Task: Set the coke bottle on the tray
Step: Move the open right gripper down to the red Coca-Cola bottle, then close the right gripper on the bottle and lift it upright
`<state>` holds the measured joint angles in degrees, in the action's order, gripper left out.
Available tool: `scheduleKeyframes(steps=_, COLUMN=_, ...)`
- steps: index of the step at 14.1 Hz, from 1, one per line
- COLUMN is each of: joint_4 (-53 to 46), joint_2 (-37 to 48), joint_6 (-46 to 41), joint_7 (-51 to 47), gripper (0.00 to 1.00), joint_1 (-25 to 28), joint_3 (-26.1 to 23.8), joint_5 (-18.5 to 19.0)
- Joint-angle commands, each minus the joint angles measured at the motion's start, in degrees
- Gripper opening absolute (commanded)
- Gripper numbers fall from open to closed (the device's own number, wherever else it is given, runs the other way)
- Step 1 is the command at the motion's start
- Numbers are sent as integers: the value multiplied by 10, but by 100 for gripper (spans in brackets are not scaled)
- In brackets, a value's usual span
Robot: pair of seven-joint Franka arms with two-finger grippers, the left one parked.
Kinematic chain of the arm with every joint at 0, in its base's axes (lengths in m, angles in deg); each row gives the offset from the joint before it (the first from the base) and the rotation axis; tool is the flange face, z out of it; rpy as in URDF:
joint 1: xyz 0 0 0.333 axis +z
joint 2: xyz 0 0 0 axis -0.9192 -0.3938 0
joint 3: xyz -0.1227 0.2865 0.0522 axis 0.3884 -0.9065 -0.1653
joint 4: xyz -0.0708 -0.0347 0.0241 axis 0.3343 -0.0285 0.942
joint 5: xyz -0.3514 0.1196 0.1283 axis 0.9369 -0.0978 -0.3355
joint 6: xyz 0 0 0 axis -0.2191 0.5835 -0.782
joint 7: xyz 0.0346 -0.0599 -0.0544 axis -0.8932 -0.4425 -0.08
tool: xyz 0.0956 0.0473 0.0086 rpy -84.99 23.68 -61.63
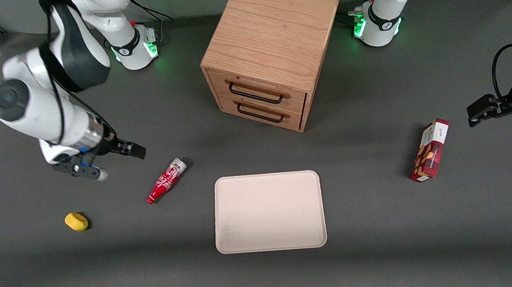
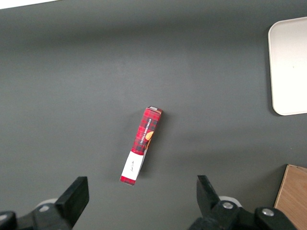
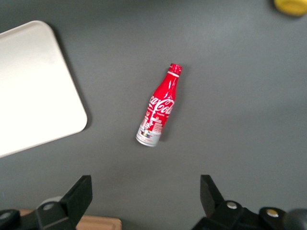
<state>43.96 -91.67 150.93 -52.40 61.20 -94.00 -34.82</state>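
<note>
The coke bottle (image 1: 166,181) lies on its side on the dark table, a small red contour bottle with white script; it also shows in the right wrist view (image 3: 159,106). The beige-pink tray (image 1: 226,235) lies flat beside it, toward the parked arm's end, and its corner shows in the right wrist view (image 3: 33,86). My gripper (image 1: 119,158) hangs above the table, a little farther from the front camera than the bottle and toward the working arm's end. It is open and empty, its fingers (image 3: 79,194) spread wide.
A wooden two-drawer cabinet (image 1: 270,52) stands farther from the front camera than the tray. A small yellow object (image 1: 76,221) lies near the bottle, toward the working arm's end. A red snack box (image 1: 429,150) lies toward the parked arm's end.
</note>
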Motion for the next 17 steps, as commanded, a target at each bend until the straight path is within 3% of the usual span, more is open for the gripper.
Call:
scheduleKeyframes(steps=1, joint_4=25, joint_2=-44, joint_6=61, joint_7=-105, gripper=100, joint_1=8, joint_3=3, joint_5=2)
scheduleKeyframes(steps=9, joint_4=60, joint_2=-167, joint_6=195, joint_7=-262, gripper=100, joint_1=14, joint_3=6, joint_5=19)
scheduleKeyframes(steps=17, joint_4=77, joint_2=-217, joint_6=232, joint_7=-313, gripper=100, joint_1=17, joint_3=11, joint_5=95)
